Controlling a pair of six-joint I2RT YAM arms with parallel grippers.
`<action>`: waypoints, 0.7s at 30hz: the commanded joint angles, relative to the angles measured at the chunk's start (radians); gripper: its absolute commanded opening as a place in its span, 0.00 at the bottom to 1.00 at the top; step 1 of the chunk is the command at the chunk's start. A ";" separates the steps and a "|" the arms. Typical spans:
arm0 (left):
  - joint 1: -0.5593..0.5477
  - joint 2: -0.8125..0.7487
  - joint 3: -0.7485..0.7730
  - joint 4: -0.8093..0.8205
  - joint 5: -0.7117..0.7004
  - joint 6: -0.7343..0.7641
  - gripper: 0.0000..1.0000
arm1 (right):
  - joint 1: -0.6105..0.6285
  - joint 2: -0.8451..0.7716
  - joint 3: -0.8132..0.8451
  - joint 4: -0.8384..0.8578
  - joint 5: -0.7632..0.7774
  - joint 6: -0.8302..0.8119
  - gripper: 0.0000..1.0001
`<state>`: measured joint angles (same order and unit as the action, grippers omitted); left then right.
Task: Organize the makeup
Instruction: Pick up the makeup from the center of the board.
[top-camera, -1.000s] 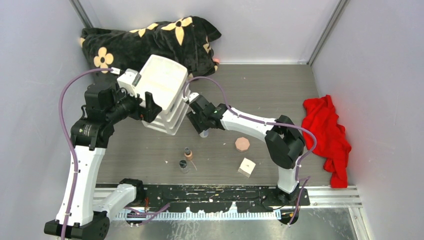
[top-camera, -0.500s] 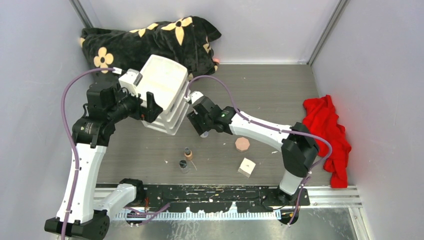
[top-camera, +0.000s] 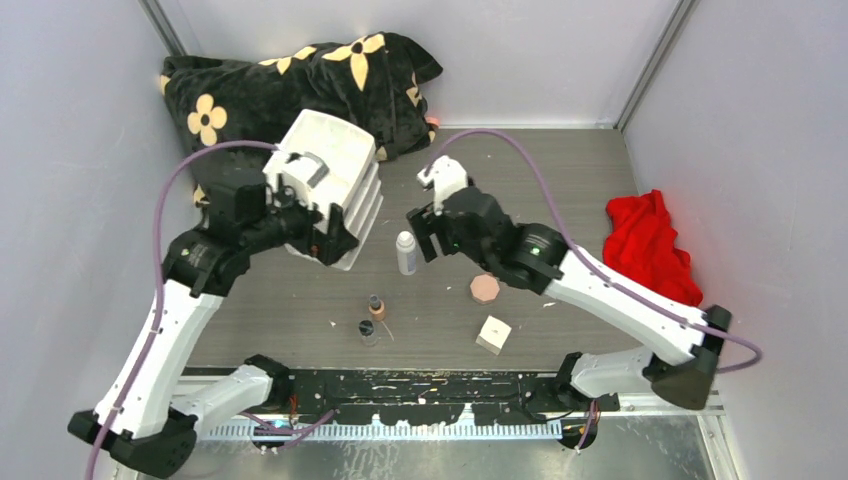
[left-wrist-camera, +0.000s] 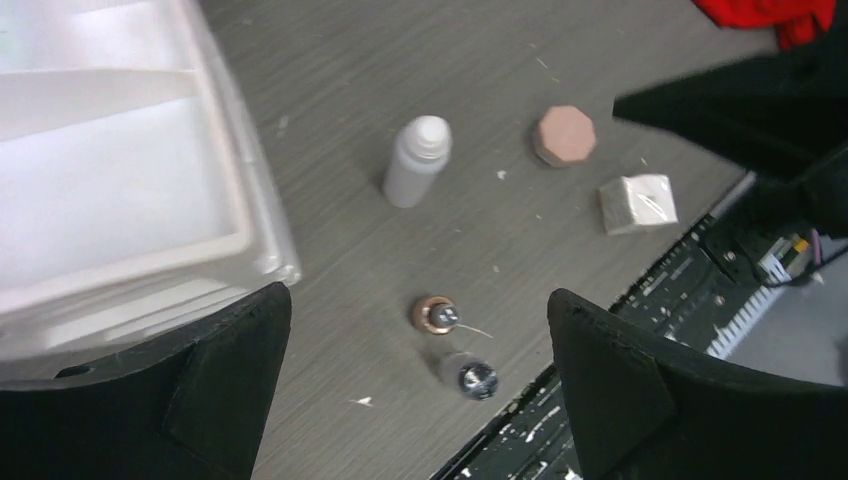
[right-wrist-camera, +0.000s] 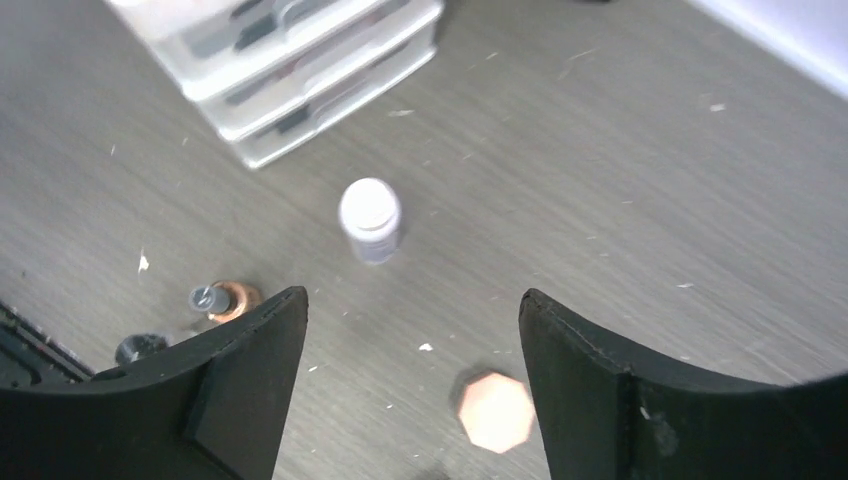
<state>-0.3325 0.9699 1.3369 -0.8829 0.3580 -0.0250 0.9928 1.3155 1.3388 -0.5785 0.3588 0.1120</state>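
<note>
A white bottle (top-camera: 406, 253) stands upright on the grey table, just right of the drawer box (top-camera: 335, 180). A tan dark-capped bottle (top-camera: 376, 307) and a small clear jar (top-camera: 368, 332) stand nearer the front. A pink-brown octagonal compact (top-camera: 485, 288) and a white cube (top-camera: 493, 334) lie to their right. My right gripper (top-camera: 428, 228) hovers open and empty above and right of the white bottle (right-wrist-camera: 370, 218), with the compact (right-wrist-camera: 497, 410) between its fingers' lines. My left gripper (top-camera: 330, 243) is open and empty at the box's front corner, above the tan bottle (left-wrist-camera: 436, 315) and jar (left-wrist-camera: 470, 375). A thin light stick lies beside the tan bottle.
A red cloth (top-camera: 650, 255) lies at the right wall. A black floral cushion (top-camera: 300, 80) fills the back left corner behind the box. Dark items show through the drawer fronts (right-wrist-camera: 290, 60). The black base rail (top-camera: 430, 385) runs along the near edge.
My right gripper has drawn back up and to the right from the white bottle, which now stands free. My left gripper has shifted right along the box's front.
</note>
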 joint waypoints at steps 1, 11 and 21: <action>-0.196 0.047 -0.058 0.101 -0.088 -0.062 1.00 | -0.003 -0.128 -0.034 -0.003 0.195 -0.025 0.85; -0.306 0.126 -0.276 0.374 -0.209 -0.098 0.91 | -0.004 -0.164 -0.072 -0.043 0.274 -0.028 0.88; -0.353 0.223 -0.356 0.616 -0.263 -0.070 0.93 | -0.020 -0.176 -0.089 -0.038 0.286 -0.030 0.89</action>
<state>-0.6754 1.1679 0.9695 -0.4557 0.1234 -0.1043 0.9825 1.1606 1.2556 -0.6407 0.6109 0.0849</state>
